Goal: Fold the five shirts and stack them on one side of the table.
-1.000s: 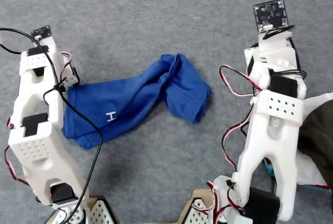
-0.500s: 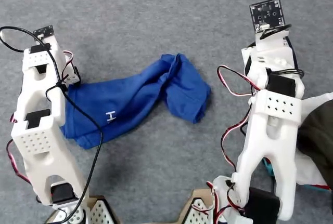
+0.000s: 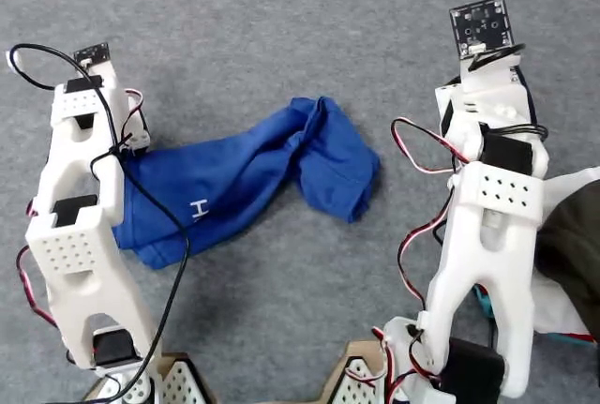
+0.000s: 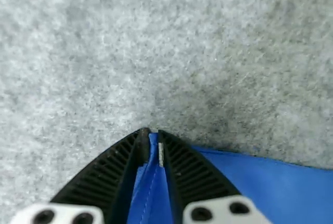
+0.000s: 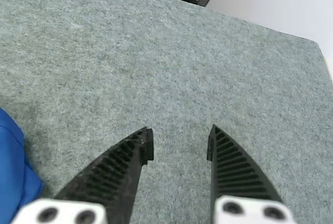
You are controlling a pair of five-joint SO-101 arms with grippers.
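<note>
Blue shirt (image 3: pixel 244 184) is lying crumpled across the middle of the grey bench (image 3: pixel 281 38), with its far end doubled over itself and pointing toward the right arm. The left tool (image 4: pixel 152 133) is pinching the shirt's edge at the opposite end, its jaws pressed together on a thin fold of cloth close above the bench. The right tool (image 5: pixel 178 141) is hanging spread over bare bench and holding nothing, with the shirt lying just at the margin of its own view

Step in hand, as judged: the shirt is being opened flat before any fold. To do this well, the left tool should be drawing the edge outward, low and slowly, since so slim a bite is liable to slip. The right tool should be taking the doubled end, so that the cloth is being stretched between two holds rather than dragged in a lump

Surroundings: a black cable (image 3: pixel 167 221) from the left arm is trailing over the near part of the shirt and may be rucking it when the arm travels. A heap (image 3: pixel 574 235) of dark and pale clothes is sitting at the bench edge by the right arm, partly under it. It is crowding that side, so the stack is probably better placed elsewhere
</note>
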